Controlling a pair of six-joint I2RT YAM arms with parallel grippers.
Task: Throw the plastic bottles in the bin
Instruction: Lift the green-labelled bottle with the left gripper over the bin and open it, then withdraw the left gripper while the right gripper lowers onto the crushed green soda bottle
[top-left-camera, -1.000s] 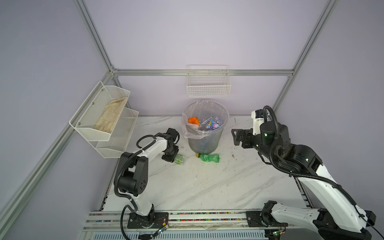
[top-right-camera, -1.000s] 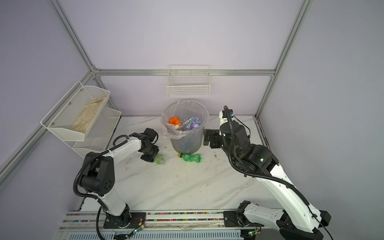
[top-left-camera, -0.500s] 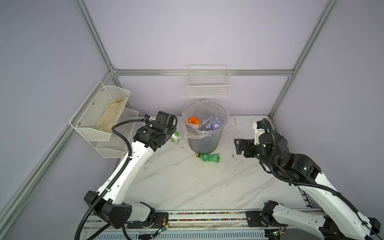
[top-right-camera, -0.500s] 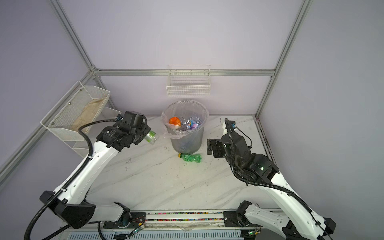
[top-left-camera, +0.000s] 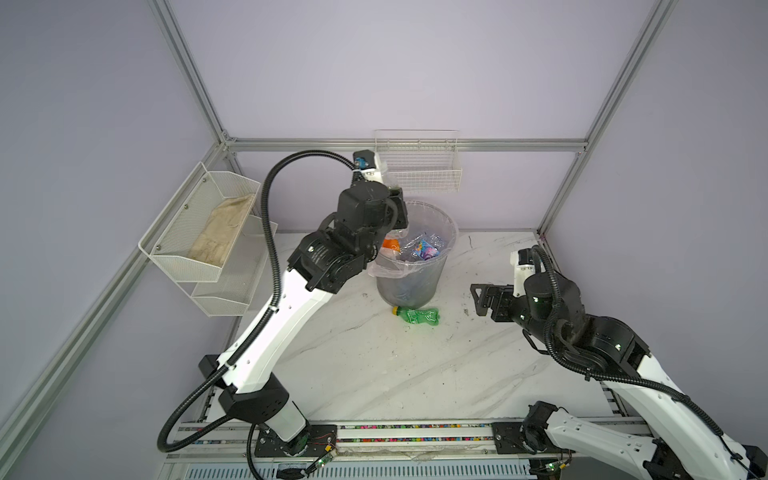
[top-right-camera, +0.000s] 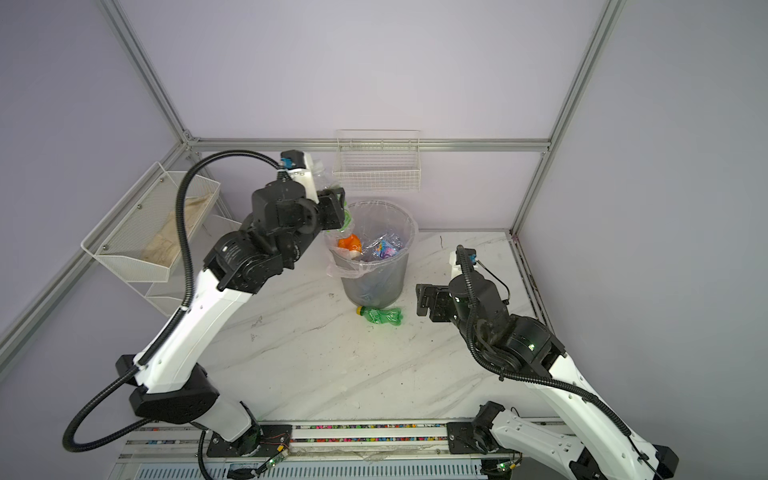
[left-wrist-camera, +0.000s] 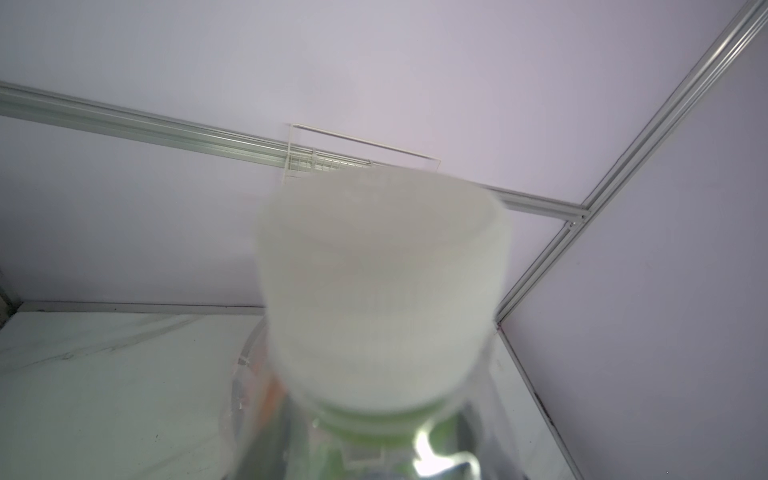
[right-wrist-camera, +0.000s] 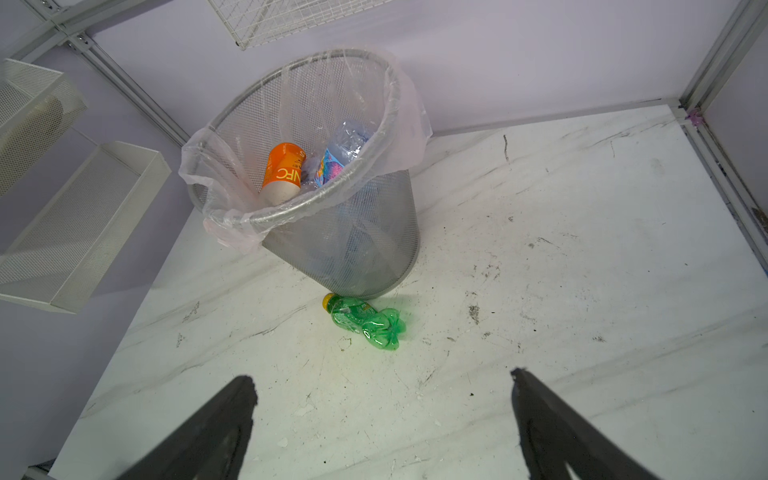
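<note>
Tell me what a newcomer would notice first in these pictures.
The left gripper holds a white-capped bottle up by the rim of the bin, which stands at the back of the table with an orange bottle showing inside. A yellow-capped green bottle lies on the table just in front of the bin, and the open right gripper faces it.

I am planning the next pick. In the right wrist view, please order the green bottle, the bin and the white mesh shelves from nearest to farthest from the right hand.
1. Green bottle, lying on the table before the bin.
2. Bin, standing just behind that bottle.
3. White mesh shelves, on the side wall, farthest.
</note>
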